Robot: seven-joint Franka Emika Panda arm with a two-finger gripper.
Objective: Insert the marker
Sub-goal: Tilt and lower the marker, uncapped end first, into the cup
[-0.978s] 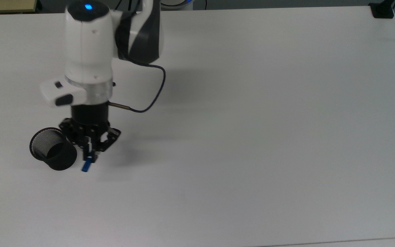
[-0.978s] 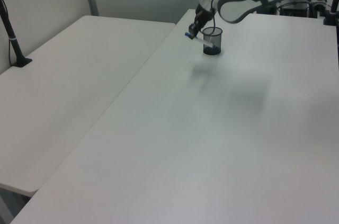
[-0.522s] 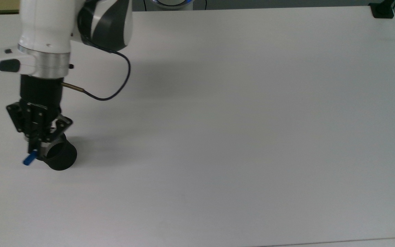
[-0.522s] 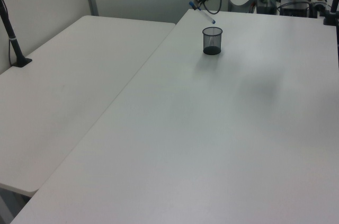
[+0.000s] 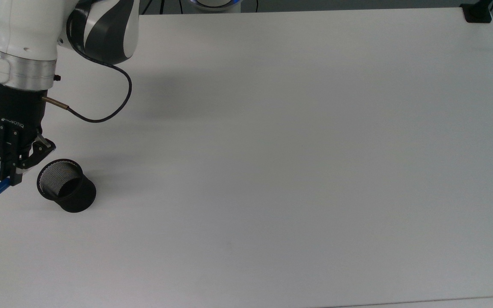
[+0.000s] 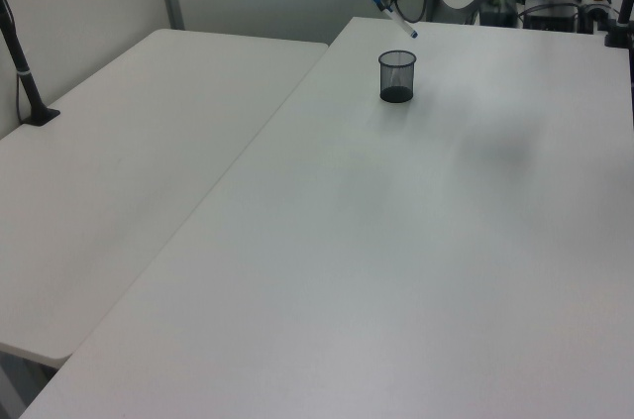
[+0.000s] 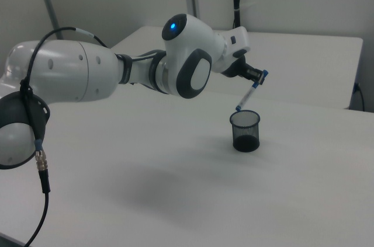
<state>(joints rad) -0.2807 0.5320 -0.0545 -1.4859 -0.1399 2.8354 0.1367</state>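
The gripper [image 5: 10, 177] body reads "ROBOTIQ"

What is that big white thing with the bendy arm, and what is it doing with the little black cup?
That white thing is a robot arm. At its tip is a black gripper, a hand with two fingers, shut on a marker with a white barrel and blue ends. All three pictures show the same moment. One camera looks down from above and two look from the sides of the white table. On the table stands a black mesh cup, open at the top. In the right view the marker hangs tilted in the air with its lower blue tip just above the cup's rim. It is not inside yet. The robot probably means to lower it in next.
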